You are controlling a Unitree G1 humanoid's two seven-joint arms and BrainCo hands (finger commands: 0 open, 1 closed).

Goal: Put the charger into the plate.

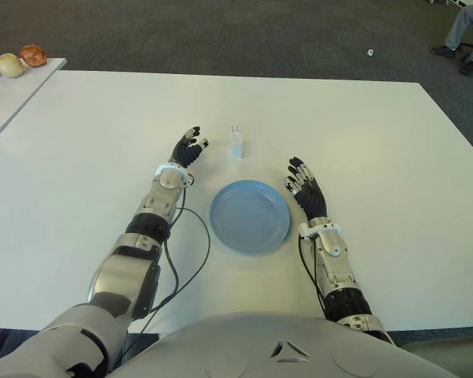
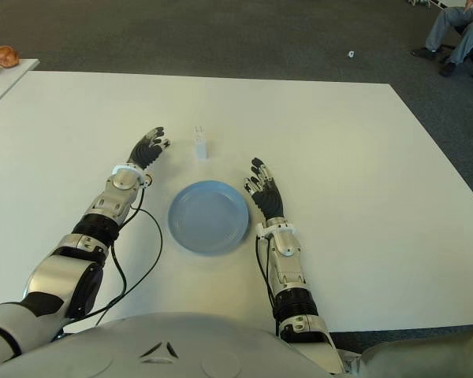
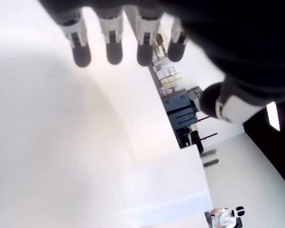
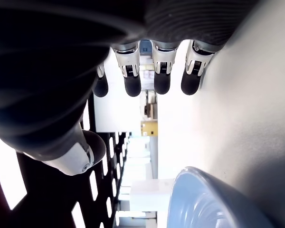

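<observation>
White charger (image 1: 236, 146) upright on table, just beside left hand (image 1: 187, 150) (fingers spread)

- Looks like an office or lab room, open-plan.
- Big plain white table (image 1: 394, 157), second white table (image 1: 8, 94) butted at its far left corner w/ a few roundish items (image 1: 12, 63), can't tell what.
- Dark grey carpet (image 1: 221, 35), office-type.
- Person's legs (image 2: 449, 35) seated at far right edge.
- Left wrist view: shelving w/ boxes (image 3: 168, 76) and dark equipment (image 3: 183, 114) against white walls, lab/storage look.
</observation>
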